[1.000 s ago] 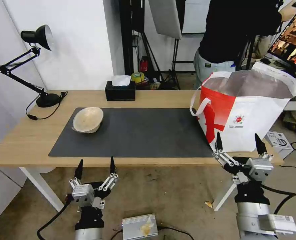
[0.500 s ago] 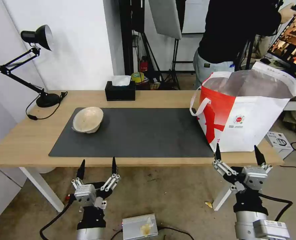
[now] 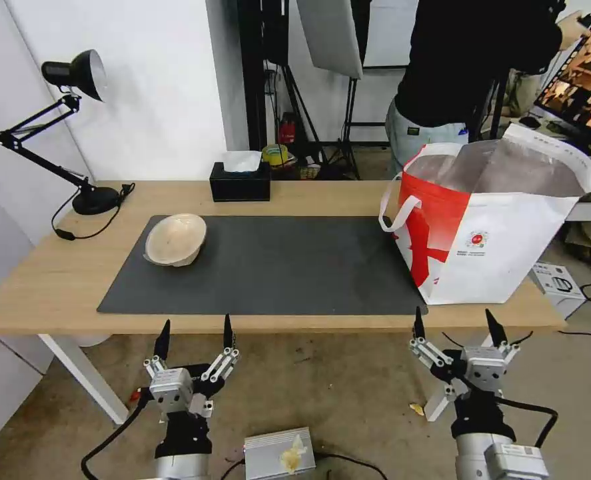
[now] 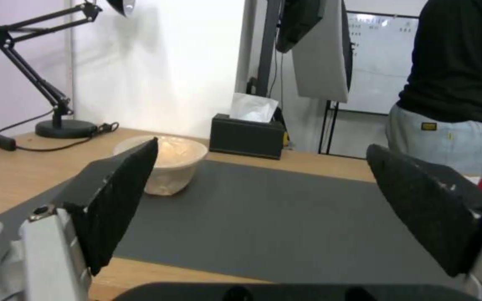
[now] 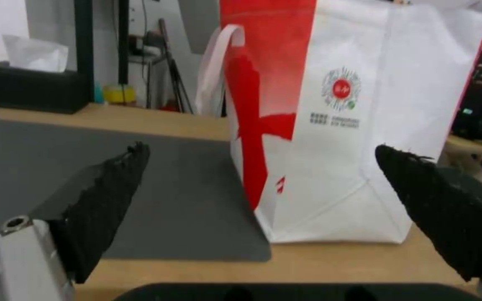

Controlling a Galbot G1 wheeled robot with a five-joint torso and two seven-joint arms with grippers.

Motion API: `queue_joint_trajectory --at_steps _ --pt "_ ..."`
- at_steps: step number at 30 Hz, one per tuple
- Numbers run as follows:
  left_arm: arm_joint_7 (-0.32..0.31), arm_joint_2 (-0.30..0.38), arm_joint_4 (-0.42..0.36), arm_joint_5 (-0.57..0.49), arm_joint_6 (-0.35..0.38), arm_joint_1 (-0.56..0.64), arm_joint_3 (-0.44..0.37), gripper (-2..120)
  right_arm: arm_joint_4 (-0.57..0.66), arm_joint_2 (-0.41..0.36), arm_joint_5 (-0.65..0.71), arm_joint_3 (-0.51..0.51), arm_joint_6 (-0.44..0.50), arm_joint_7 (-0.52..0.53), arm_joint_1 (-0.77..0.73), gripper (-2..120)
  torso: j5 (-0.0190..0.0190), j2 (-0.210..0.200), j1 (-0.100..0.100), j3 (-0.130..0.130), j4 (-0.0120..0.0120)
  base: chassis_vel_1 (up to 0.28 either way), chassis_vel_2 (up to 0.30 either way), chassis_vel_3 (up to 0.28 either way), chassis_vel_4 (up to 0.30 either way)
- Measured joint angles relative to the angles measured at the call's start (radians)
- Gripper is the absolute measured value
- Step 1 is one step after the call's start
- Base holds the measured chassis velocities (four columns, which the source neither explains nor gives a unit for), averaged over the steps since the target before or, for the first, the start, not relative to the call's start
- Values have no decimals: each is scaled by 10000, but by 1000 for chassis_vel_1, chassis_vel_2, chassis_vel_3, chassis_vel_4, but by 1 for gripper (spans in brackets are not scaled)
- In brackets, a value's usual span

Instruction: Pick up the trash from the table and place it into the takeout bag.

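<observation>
**One beige bowl on the mat; both tools spread and empty**

Item 1. Shallow beige bowl point(image 3: 175, 239): sits tilted at the far-left part of the dark grey mat point(image 3: 275, 267), near its left edge. Nothing touches it.

Item 2. Takeout bag point(image 3: 502, 227): white and red, silver-lined, mouth open, upright at the right end of the bench point(image 3: 42, 287). Its near-left corner rests on the mat's right edge. A white loop handle point(image 3: 395, 207) hangs on its left side; a small round red logo point(image 3: 476, 239) faces the robot.

Item 3. Left tool point(image 3: 192, 335): below the bench's front edge, in front of the mat's left half, fingers spread wide, holding nothing, touching nothing.

Item 4. Right tool point(image 3: 455, 325): below the front edge just ahead of the bag, fingers likewise spread wide and empty, apart from bag and bench.

Item 5. Other stock at the bench's back: black tissue box point(image 3: 240, 181) behind the mat; black desk lamp point(image 3: 75, 73) at the far-left corner.
</observation>
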Motion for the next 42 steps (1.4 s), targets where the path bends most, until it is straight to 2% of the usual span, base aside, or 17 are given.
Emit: queue_joint_trajectory --at_steps 42 --pt "-1 -93 -55 -63 27 -20 -61 100 -58 -113 104 -318 -304 128 -111 100 0 0 0 0 0 0 0 0 0"
